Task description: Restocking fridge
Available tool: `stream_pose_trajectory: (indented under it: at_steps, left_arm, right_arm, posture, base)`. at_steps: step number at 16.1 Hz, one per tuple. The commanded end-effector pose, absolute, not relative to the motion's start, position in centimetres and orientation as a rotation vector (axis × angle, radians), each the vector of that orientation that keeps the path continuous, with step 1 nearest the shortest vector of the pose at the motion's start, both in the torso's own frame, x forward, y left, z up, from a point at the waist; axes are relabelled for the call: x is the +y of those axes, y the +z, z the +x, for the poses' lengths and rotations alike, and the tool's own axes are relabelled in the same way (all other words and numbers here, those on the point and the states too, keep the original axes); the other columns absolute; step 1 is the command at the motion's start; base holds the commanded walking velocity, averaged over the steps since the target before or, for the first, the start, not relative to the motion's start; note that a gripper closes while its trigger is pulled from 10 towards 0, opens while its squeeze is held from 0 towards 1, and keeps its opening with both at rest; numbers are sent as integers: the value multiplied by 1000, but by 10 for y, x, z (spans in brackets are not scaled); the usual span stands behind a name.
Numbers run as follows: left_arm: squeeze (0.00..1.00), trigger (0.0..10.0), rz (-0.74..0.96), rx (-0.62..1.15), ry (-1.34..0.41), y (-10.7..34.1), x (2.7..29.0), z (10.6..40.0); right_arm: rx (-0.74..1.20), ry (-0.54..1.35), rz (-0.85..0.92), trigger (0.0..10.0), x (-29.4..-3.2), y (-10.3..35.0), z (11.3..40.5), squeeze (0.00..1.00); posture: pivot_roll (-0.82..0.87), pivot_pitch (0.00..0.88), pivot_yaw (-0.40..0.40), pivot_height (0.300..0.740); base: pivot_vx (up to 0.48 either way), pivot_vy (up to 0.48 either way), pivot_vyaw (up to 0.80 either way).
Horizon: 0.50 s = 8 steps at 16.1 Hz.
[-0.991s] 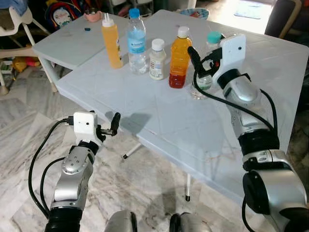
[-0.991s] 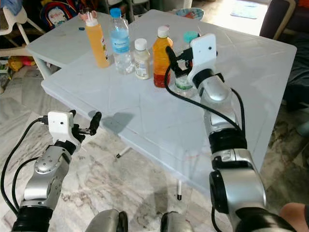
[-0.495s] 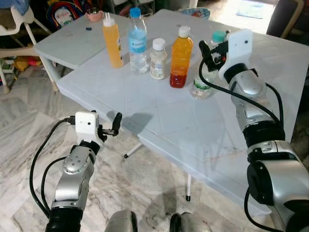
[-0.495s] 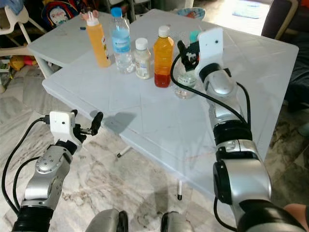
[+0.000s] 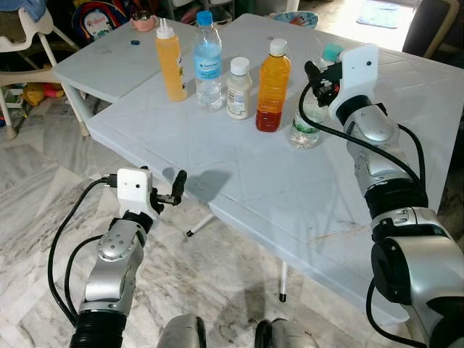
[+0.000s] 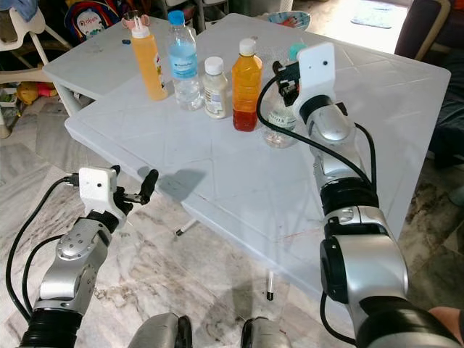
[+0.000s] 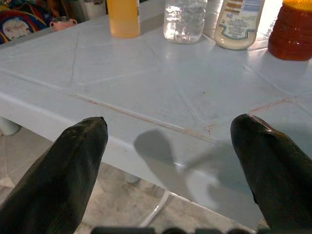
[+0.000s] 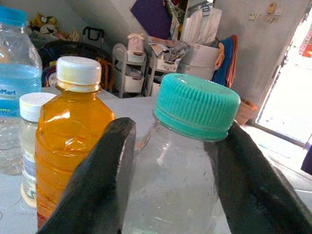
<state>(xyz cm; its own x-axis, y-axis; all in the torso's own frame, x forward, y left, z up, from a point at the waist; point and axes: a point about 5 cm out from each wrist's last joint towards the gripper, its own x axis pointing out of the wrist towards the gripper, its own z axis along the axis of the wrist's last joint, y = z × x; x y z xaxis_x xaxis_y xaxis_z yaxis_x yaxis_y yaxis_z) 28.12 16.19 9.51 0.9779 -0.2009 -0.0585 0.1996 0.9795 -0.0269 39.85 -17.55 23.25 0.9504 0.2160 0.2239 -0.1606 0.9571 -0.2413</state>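
Teal-capped bottle [image 8: 180, 165] sits between right gripper's [image 5: 317, 75] closed jaws

Both arms were silver, jointed metal with black bands at the elbows. Each wrist carried a white box-shaped camera housing, and loose black cables looped along the forearms. The left gripper [image 5: 176, 187] and right gripper [image 5: 316, 75] had long, matte black, tapered fingers.

Right pincer [image 5: 317, 75] — around clear bottle [image 5: 307, 119]
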Motion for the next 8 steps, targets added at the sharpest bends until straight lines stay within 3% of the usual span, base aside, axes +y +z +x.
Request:
stream_pose_trajectory:
  at_steps: [1, 7, 8]
  left_arm:
    - [0, 10000, -10, 79, -208, 92, 162, 281]
    - [0, 10000, 3, 99, -210, 91, 167, 279]
    - [0, 10000, 10, 114, -201, 89, 170, 277]
  right_arm:
    - [-263, 170, -184, 0, -180, 240, 401, 0]
    - [-234, 158, -39, 0, -188, 232, 391, 0]
    - [-234, 186, -22, 10000, -184, 228, 382, 0]
  posture:
    - [53, 66, 65, 740]
    - [60, 75, 57, 740]
    - [53, 80, 56, 740]
  base:
    - [0, 0, 0]
    - [0, 0, 0]
    - [0, 0, 0]
